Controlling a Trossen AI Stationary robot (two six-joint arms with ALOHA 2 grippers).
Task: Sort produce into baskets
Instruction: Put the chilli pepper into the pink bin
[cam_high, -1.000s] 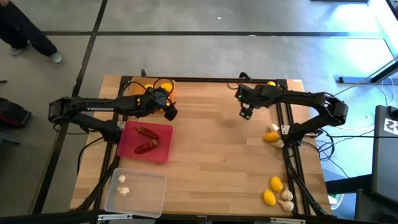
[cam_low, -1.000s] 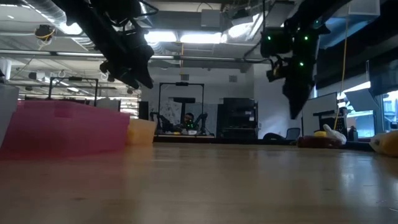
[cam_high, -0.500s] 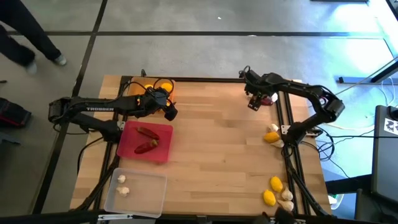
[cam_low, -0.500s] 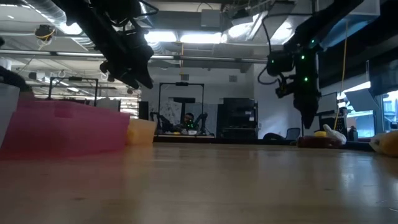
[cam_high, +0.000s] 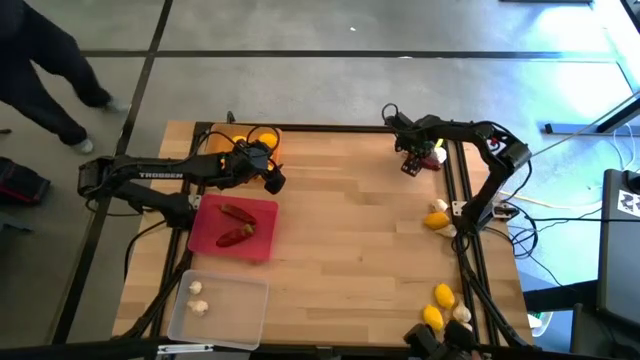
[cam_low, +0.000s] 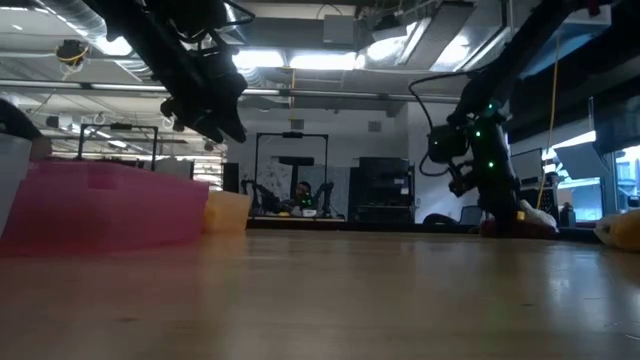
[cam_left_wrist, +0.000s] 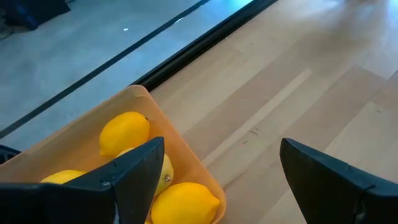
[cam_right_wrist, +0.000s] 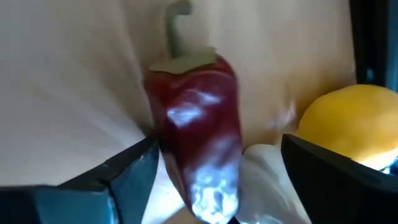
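A dark red pepper (cam_right_wrist: 199, 137) with a green stem lies on the table at the far right corner, beside a lemon (cam_right_wrist: 348, 121) and a white garlic bulb (cam_right_wrist: 267, 171). My right gripper (cam_right_wrist: 219, 146) is open and low over the pepper (cam_high: 434, 156), one finger on each side of it; I cannot tell whether they touch it. My left gripper (cam_high: 270, 178) is open and empty, raised between the orange basket (cam_high: 240, 138), which holds lemons (cam_left_wrist: 124, 132), and the red basket (cam_high: 262, 232), which holds two peppers (cam_high: 236, 224). The clear basket (cam_high: 240, 318) holds garlic (cam_high: 197, 298).
A lemon and garlic (cam_high: 437, 218) lie by the table's right edge, and more lemons and garlic (cam_high: 445, 305) lie at the near right corner. The right arm's frame rail (cam_high: 462, 200) runs along that edge. A person (cam_high: 40, 60) walks on the floor beyond the far left corner.
My right gripper has gone toward the table's far right corner and down, ending low over the red pepper. The person beyond the table's left side has walked on.
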